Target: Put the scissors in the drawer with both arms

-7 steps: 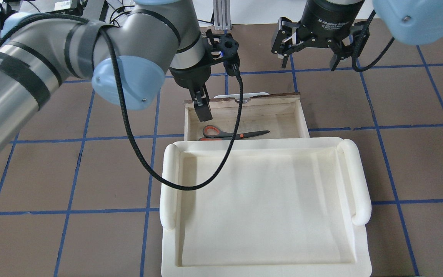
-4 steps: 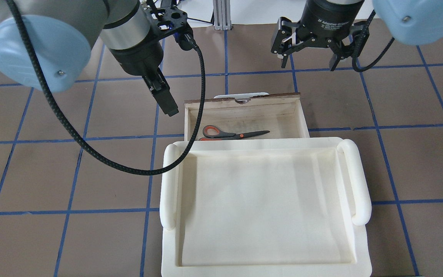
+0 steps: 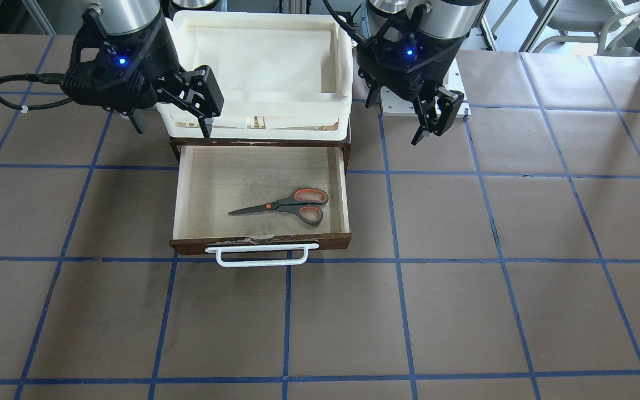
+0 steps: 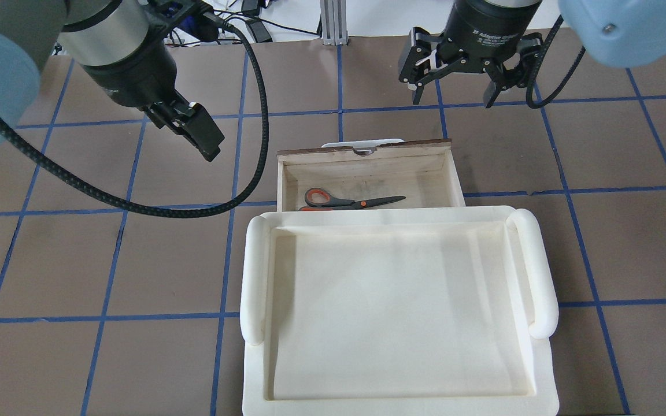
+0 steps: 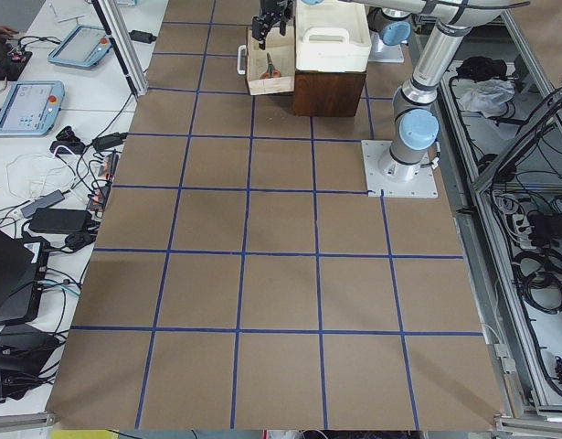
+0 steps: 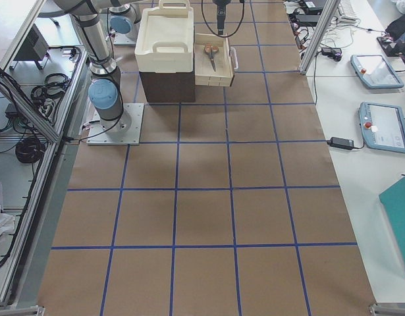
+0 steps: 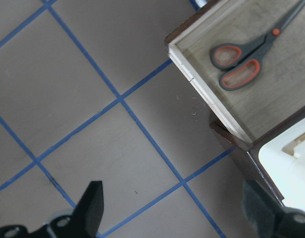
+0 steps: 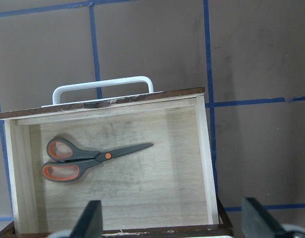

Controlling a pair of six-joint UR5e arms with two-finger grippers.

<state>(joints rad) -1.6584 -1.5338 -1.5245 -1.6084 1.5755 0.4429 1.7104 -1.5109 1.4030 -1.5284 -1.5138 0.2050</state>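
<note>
Since the earlier overhead frames, the left arm has swung away from the drawer's (image 3: 178, 194) left wall. Its left gripper (image 3: 434, 125) now hangs over bare table (image 4: 50, 260), well apart from the drawer on that side. The right arm has barely shifted.

The table is covered in brown sheets crossed by blue tape lines. On it stands a dark brown cabinet (image 5: 326, 91). A cream-white plastic tray (image 4: 255, 277) with rounded side grips sits on top of it. The drawer is pulled out from under the tray. Its pale wooden floor is exposed, and its white bar handle (image 3: 261, 262) is on the side facing away from the robot.

The right gripper (image 4: 452, 95) hangs high above the drawer and touches nothing. Its wrist camera looks straight down into the drawer, with the two fingers spread wide at the picture's lower corners. The left gripper is also spread wide and holds nothing.

The scissors (image 3: 289, 204) lie flat on the drawer floor with their blades together. The orange-lined loops are toward the drawer's left wall, and the tips point toward its right wall. The scissors touch neither wall, and the orange pivot dot (image 3: 269, 206) faces up.
</note>
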